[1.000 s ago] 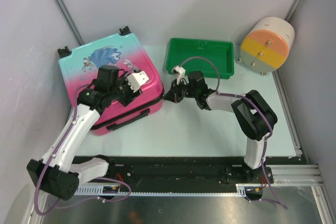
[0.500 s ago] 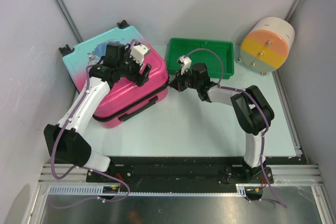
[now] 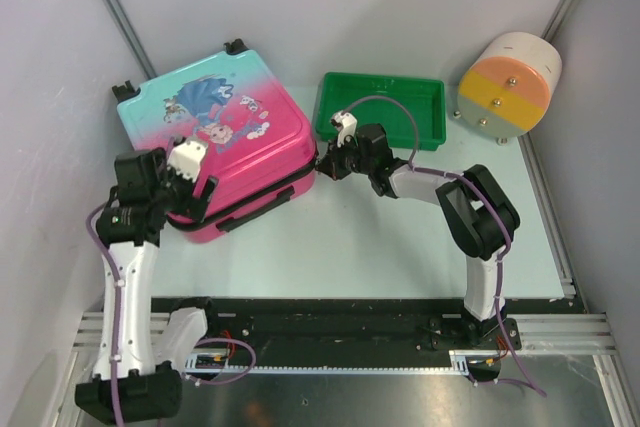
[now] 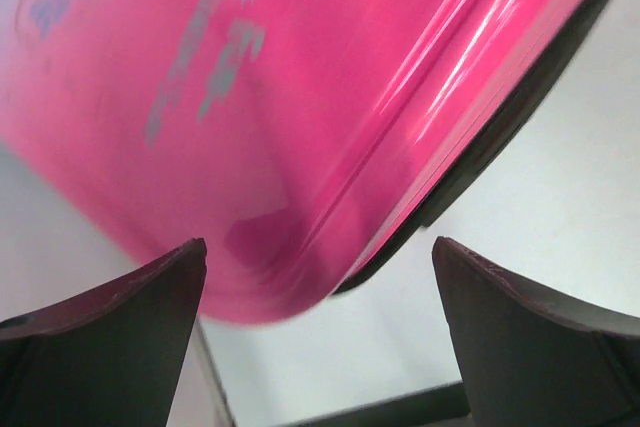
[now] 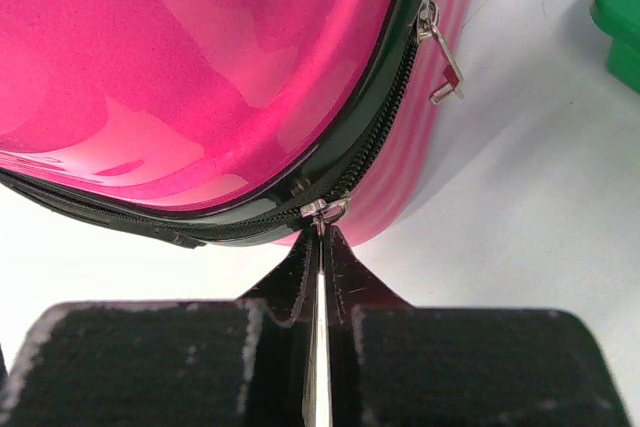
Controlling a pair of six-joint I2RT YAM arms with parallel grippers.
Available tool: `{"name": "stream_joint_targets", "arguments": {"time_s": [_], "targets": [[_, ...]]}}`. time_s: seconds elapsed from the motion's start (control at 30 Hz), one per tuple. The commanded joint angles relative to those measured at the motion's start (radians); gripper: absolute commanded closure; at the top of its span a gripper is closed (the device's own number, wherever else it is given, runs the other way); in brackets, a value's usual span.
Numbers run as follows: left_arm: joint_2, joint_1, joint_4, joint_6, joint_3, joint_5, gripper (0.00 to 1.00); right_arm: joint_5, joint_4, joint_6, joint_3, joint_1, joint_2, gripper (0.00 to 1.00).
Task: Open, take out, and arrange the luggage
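The luggage [image 3: 215, 127] lies flat at the back left, pink-to-teal shell up, black zipper along its near side. My right gripper [image 3: 325, 161] is at its right corner. In the right wrist view the gripper [image 5: 322, 239] is shut on a silver zipper pull [image 5: 326, 209] on the black zipper [image 5: 375, 147]. A second pull [image 5: 441, 69] hangs loose further along. My left gripper [image 3: 203, 190] is at the luggage's near-left edge. In the left wrist view it [image 4: 318, 245] is open, with the pink corner [image 4: 280, 127] just beyond its fingers [image 4: 150, 297] and nothing between them.
A green plastic tray [image 3: 380, 107] sits right behind the right gripper; its corner shows in the right wrist view [image 5: 620, 7]. A white-and-orange cylinder [image 3: 508, 82] stands at the back right. Grey walls close in on the left and right.
My left arm has swung off the top of the luggage down to its near-left edge. The luggage has turned and shifted slightly. My right gripper stays at the zipper corner.
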Motion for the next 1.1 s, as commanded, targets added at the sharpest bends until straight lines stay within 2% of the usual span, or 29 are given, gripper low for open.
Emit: {"name": "stream_joint_targets", "arguments": {"time_s": [0.0,0.13,0.27,0.33,0.4,0.53,0.7,0.9,1.07], "targets": [[-0.024,0.114,-0.064,0.11,-0.071,-0.111,0.0,-0.065,-0.054,0.024,0.03,0.052,-0.023,1.0],[0.005,0.247,-0.118,0.178,-0.086,-0.01,0.01,-0.085,-0.08,0.019,0.03,0.06,-0.032,1.0],[0.041,0.258,-0.118,0.195,-0.114,0.073,0.02,-0.076,-0.083,0.013,0.03,0.063,-0.032,1.0],[0.061,0.252,-0.118,0.202,-0.112,0.179,0.02,-0.078,-0.083,0.013,0.03,0.064,-0.032,1.0],[0.1,0.224,-0.113,0.192,-0.097,0.219,0.03,-0.081,-0.094,0.012,0.03,0.067,-0.037,1.0],[0.159,0.097,-0.071,0.104,-0.071,0.228,0.02,-0.091,-0.15,-0.002,0.028,0.09,-0.067,1.0],[0.18,-0.038,0.04,-0.01,-0.101,0.165,0.03,-0.041,-0.209,0.024,0.023,0.141,-0.099,1.0],[0.202,-0.067,0.101,-0.131,-0.129,0.194,0.06,0.063,-0.249,0.1,0.019,0.166,-0.116,1.0],[0.196,-0.086,0.135,-0.193,-0.172,0.257,0.07,0.102,-0.091,0.136,0.02,0.205,-0.126,1.0]]}}
